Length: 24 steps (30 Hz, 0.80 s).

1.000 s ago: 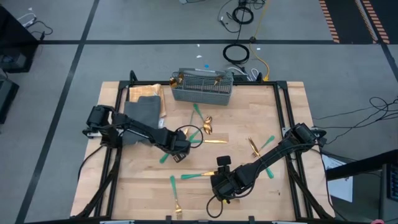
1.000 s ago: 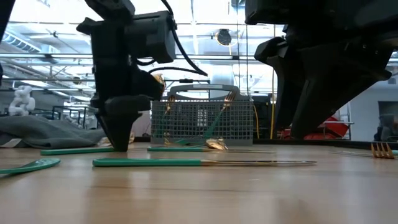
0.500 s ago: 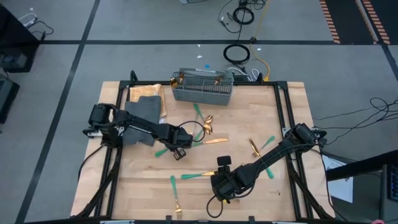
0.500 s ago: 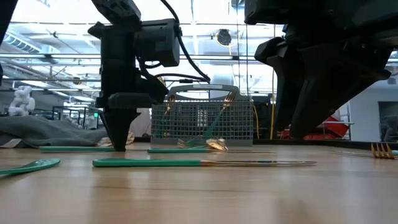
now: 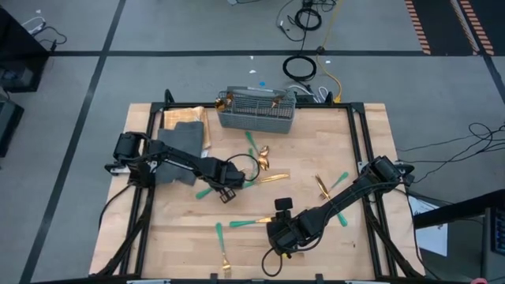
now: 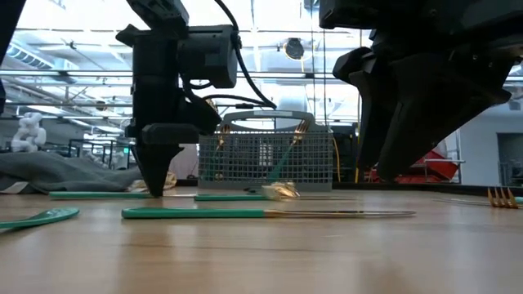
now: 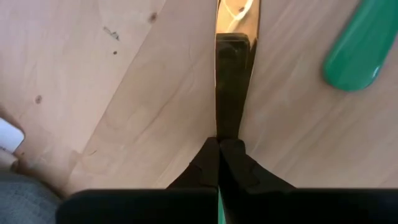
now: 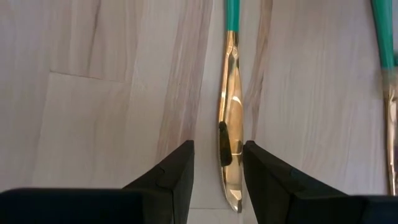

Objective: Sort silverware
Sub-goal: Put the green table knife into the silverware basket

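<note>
The left gripper is down at the middle of the counter, its fingers clenched on what looks like a gold knife blade, though contact is hard to confirm. The right gripper hovers near the counter's front, fingers parted astride another gold blade. Other silverware lies scattered on the counter.

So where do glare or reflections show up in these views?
Low view: bright windows backlight the arms into silhouettes. Left wrist view: the gold knife blade mirrors the shut left gripper. Right wrist view: a gold blade carries streaky highlights between the open right gripper fingers.
</note>
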Available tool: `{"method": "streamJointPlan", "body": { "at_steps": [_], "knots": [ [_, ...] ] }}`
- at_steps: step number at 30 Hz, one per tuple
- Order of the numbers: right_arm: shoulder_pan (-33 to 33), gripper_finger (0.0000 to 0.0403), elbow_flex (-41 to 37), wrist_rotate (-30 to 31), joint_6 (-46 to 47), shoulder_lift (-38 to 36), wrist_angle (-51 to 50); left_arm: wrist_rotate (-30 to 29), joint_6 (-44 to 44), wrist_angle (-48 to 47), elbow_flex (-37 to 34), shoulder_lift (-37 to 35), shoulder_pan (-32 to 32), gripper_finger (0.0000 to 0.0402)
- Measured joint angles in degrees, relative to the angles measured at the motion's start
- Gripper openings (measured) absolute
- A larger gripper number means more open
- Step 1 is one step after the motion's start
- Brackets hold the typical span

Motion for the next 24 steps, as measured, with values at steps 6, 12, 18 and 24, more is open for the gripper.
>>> {"method": "streamJointPlan", "body": {
  "at_steps": [6, 12, 18, 24],
  "knots": [
    [-0.2, 0.0128, 0.0, 0.3, -3.2, 0.0, 2.2, 0.0, 0.4, -0.6, 0.0, -0.1, -0.3, 0.0002],
    [-1.1, 0.0128, 0.0, 5.5, -5.1, 0.0, 3.9, 0.0, 0.5, -2.5, 0.0, -1.4, -0.5, 0.0001],
    [-1.9, 0.0128, 0.0, 11.2, -6.2, 0.0, 4.2, -2.4, 1.3, -2.3, 0.0, -4.4, -0.5, 0.0001],
    [-3.0, 0.0128, 0.0, 14.2, -10.3, 0.0, 5.0, -3.7, 1.5, -2.8, 0.1, -7.5, -0.5, 0.0001]
  ]
}}
